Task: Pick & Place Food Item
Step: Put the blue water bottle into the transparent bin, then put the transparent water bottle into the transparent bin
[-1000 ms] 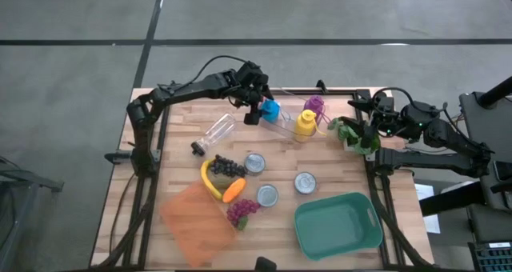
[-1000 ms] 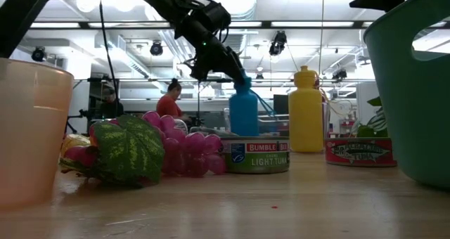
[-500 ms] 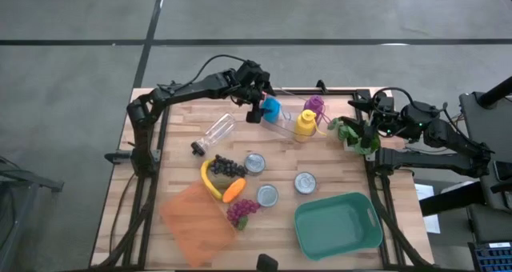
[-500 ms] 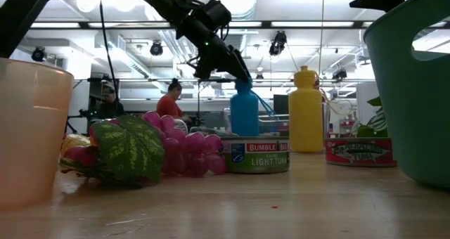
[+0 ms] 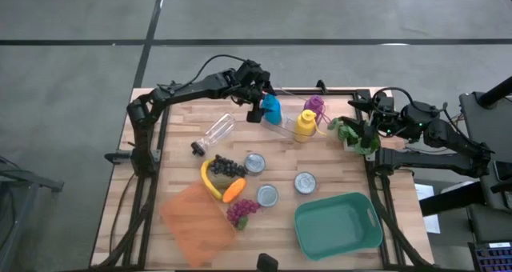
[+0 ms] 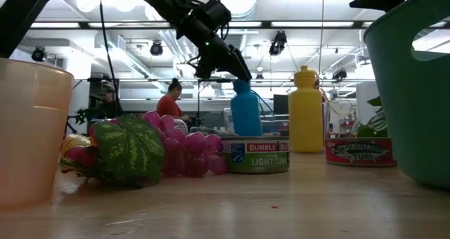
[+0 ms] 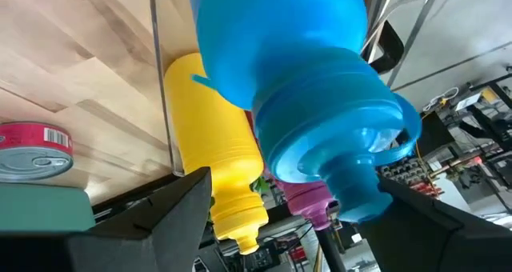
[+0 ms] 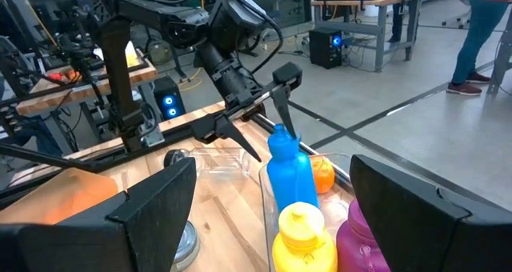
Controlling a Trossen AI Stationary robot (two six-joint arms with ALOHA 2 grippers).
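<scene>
A blue bottle (image 5: pixel 271 110) stands in a clear bin (image 5: pixel 286 128) at the table's far side, beside a yellow bottle (image 5: pixel 306 124) and a purple one (image 5: pixel 314 104). My left gripper (image 5: pixel 258 110) is open, and its fingers straddle the blue bottle's top. Nearer on the table lie a banana (image 5: pixel 209 181), dark grapes (image 5: pixel 229 167), a carrot (image 5: pixel 234 190), purple grapes with a leaf (image 5: pixel 242 212) and three cans (image 5: pixel 254 163). My right gripper (image 5: pixel 370 125) waits open at the table's right edge, above a leafy green (image 5: pixel 353 136). My left gripper comes slanting down from the table's left side, with the blue bottle's cap (image 8: pixel 280 136) between its open fingers. One fingertip (image 8: pixel 287 120) lies against the cap, and the other finger (image 8: pixel 240 140) stands apart from it. The bottle leans a little, its base in the clear bin.
A teal bin (image 5: pixel 336 222) sits at the near right and an orange container stands at the near left. A clear bottle (image 5: pixel 214 134) lies on its side left of the bin. An orange (image 8: pixel 322 174) sits inside the clear bin.
The blue bottle has tipped a little from upright while its base stays in the clear bin. My left gripper stays at the bottle's top.
</scene>
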